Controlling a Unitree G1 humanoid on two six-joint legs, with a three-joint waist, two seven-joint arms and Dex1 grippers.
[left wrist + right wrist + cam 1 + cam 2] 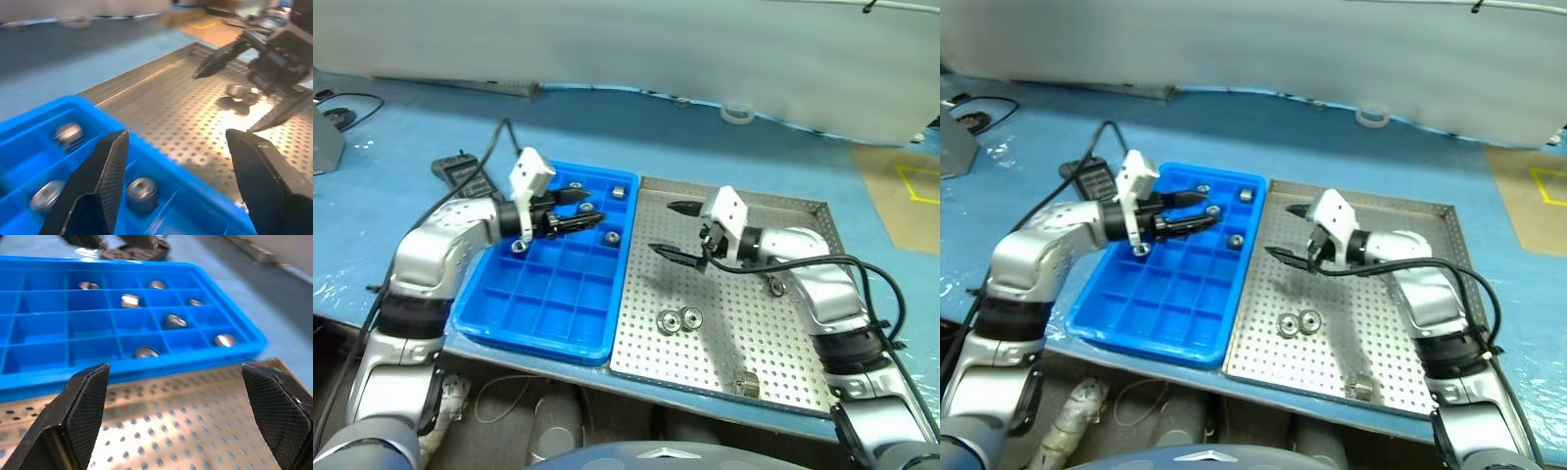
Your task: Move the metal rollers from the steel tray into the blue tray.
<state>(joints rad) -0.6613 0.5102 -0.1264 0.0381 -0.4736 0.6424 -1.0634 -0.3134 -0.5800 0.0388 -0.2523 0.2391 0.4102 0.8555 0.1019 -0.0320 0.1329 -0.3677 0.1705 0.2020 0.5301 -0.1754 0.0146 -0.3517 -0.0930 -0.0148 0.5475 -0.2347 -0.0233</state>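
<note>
While hovering over the two trays, side by side on the blue table cover:
Left gripper (576, 208): hanging over the far part of the blue tray (533, 318), fingers parted, gripping nothing, pointing toward the steel tray (783, 367).
Right gripper (674, 231): hanging over the far part of the steel tray, fingers spread wide, carrying nothing, pointing toward the blue tray.
Metal rollers in blue tray (174, 321): lying one to a compartment in the far rows, seven showing in the right wrist view.
Metal rollers in steel tray: sitting as a touching pair (679, 319) near the middle, one (745, 385) lying near the near rim, one (774, 286) peeking out beside the right arm.
Blue tray: lying just left of the steel tray, near rows holding nothing.
Controller (460, 172): lying left of the blue tray's far corner.
</note>
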